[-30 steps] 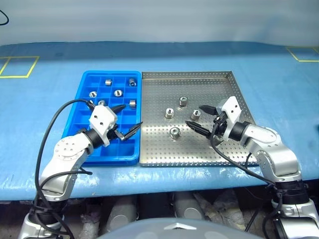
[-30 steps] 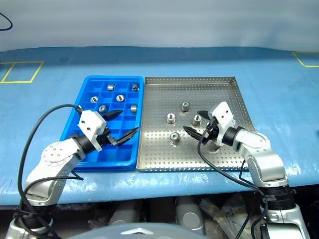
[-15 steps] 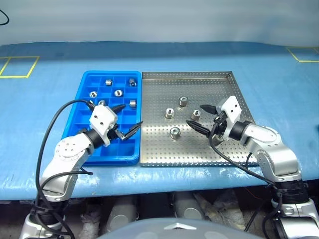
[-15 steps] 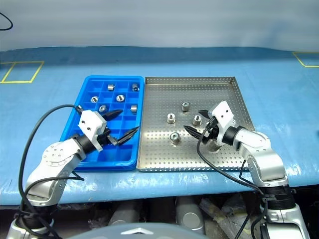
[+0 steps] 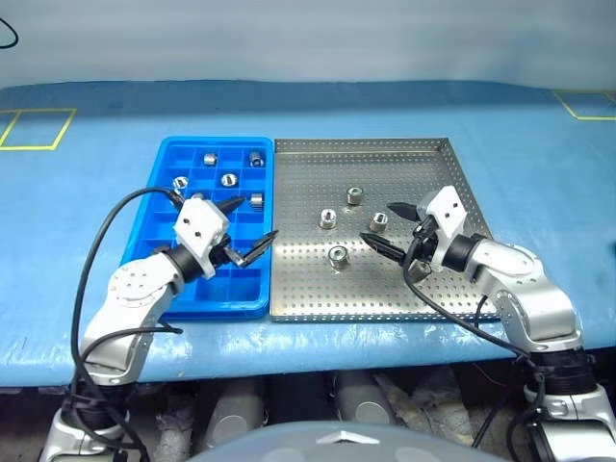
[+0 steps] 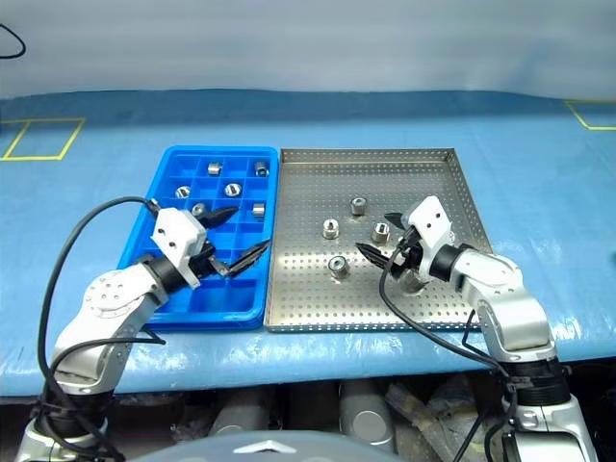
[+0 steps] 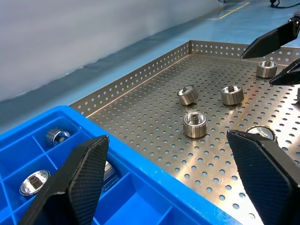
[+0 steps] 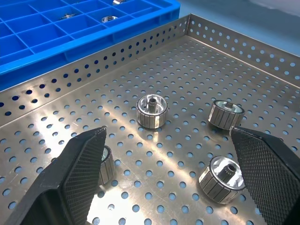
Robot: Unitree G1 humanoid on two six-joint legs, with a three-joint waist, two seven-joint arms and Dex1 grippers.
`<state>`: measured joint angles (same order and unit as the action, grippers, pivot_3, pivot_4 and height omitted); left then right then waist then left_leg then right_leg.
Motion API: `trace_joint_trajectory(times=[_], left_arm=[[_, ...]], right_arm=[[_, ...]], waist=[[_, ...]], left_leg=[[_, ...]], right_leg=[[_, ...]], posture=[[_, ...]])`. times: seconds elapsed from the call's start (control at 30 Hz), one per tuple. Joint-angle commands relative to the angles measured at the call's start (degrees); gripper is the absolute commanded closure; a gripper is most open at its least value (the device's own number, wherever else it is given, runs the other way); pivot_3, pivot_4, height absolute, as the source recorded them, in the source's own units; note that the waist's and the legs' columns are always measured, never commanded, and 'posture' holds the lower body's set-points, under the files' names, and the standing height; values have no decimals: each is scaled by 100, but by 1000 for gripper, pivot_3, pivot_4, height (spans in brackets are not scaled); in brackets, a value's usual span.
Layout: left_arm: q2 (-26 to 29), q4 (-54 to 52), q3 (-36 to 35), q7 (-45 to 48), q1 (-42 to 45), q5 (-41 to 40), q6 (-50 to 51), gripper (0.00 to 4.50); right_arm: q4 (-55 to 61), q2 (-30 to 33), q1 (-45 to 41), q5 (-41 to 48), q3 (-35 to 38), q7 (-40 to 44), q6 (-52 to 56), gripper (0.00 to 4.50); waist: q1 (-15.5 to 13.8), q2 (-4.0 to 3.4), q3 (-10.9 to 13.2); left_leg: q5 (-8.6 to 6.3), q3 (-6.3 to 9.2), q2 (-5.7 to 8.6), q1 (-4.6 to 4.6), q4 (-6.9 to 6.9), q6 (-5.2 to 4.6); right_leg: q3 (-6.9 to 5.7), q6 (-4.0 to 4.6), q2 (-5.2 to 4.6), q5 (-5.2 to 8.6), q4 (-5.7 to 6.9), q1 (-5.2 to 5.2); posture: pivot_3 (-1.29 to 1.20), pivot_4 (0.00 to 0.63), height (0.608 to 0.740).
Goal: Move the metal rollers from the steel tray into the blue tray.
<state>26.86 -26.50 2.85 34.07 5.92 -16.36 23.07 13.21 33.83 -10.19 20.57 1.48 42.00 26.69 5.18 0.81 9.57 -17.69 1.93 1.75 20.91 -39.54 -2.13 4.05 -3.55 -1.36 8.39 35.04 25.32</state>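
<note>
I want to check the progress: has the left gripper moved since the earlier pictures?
Yes, slightly. The left gripper, jaws open and empty, sits a little farther up the blue tray toward its far end, and still points at the steel tray.

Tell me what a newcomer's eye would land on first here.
The bright blue tray on the left, with a few metal rollers in its far cells, beside the steel tray holding five more. Over them hang the left gripper and right gripper, jaws wide open and empty.

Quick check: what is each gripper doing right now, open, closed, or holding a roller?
Left gripper: open, empty, at the blue tray's edge.
Right gripper: open, empty, over the steel tray, beside a metal roller.
</note>
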Motion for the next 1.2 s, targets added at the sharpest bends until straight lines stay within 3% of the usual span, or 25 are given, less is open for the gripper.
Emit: trace_joint_trajectory(times=[0.03, 0.27, 0.6, 0.9, 1.2], left_arm=[[-172, 20, 470, 147, 307, 31, -68, 90], [-357, 700, 1087, 325, 981, 245, 77, 90], [-582, 1767, 1693, 688, 1855, 592, 232, 90], [-702, 2282, 2007, 516, 2146, 1160, 606, 90], [-708, 2390, 2079, 358, 2174, 1571, 910, 90]], right_arm=[[274, -5, 6, 10, 81, -43, -86, 36], [612, 97, 324, 1, 315, -183, -100, 36], [1252, 69, 913, 34, 631, -484, -78, 36], [1399, 61, 1083, 37, 699, -638, -81, 36], [1325, 41, 1019, -10, 643, -686, -127, 36]], waist=[[-9, 0, 0], [50, -3, -2], [409, -4, -3], [827, -6, -5], [974, -6, -5]], left_leg=[[-1, 0, 2, 0, -2, -1], [-2, -2, 2, -1, -8, -4], [-6, -8, 6, 0, -18, -12], [-8, -16, 4, -5, -23, -15], [-8, -29, 3, -11, -24, -17]], right_leg=[[0, -1, -2, -1, 0, -2], [3, -4, 2, -2, 0, -5], [11, -14, 1, -5, -1, -10], [25, -47, 5, 9, 1, -13], [43, -57, 8, 6, 2, -13]], posture=[[-159, 150, 740], [-220, 150, 740], [-317, 150, 740], [-337, 150, 740], [-326, 150, 740]])
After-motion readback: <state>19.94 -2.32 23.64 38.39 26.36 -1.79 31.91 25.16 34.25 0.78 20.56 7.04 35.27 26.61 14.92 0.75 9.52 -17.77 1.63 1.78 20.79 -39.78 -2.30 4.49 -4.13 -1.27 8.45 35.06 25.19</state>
